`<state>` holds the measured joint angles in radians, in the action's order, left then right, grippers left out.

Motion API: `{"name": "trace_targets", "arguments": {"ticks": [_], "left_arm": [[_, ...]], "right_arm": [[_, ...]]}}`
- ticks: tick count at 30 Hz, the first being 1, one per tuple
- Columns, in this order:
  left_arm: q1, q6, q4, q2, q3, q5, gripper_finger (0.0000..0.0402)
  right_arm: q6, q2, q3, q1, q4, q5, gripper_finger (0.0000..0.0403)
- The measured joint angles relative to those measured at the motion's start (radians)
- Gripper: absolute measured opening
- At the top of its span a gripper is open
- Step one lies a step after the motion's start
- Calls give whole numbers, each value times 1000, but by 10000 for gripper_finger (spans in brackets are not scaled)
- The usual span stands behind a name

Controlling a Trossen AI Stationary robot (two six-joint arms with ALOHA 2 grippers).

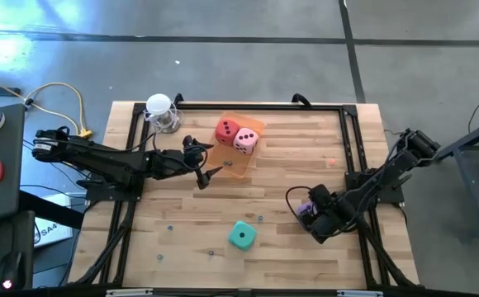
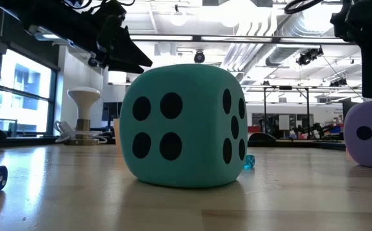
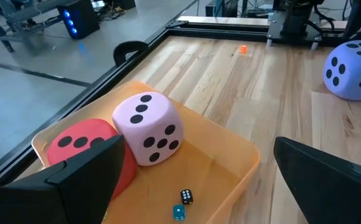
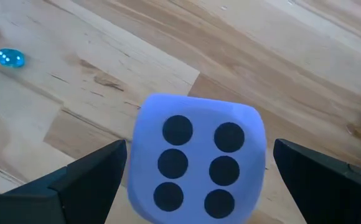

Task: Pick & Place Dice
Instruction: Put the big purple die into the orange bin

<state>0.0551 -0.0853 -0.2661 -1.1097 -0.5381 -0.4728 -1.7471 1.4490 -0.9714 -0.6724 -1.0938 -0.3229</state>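
The translucent orange tray (image 1: 252, 124) lies at the table's far middle, with the red die (image 1: 226, 130) and the pink die (image 1: 245, 141) resting in it side by side. My left gripper (image 1: 205, 169) is open at the tray's near-left corner; its wrist view shows the pink die (image 3: 148, 127), the red die (image 3: 84, 146) and the tray wall (image 3: 243, 165). The teal-green die (image 1: 241, 236) sits on the table's near middle. The purple die (image 4: 196, 162) rests on the table, six pips up. My open right gripper (image 4: 199, 149) points down over it, one finger on each side and apart from it.
A white stand (image 1: 161, 111) is at the far left corner. Tiny dice lie scattered: a blue one (image 4: 9, 59), an orange one (image 3: 243, 49), two inside the tray (image 3: 183, 204). Black frame rails (image 1: 351, 140) edge the table. Bare wood lies between tray and teal-green die.
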Motion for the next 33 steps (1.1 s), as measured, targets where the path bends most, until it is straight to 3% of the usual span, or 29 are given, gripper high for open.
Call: {"name": "trace_targets", "arguments": {"ticks": [33], "left_arm": [[0,2,12,0,0,4,400]], "right_arm": [[-37,-2,75,8,104,68,399]]}}
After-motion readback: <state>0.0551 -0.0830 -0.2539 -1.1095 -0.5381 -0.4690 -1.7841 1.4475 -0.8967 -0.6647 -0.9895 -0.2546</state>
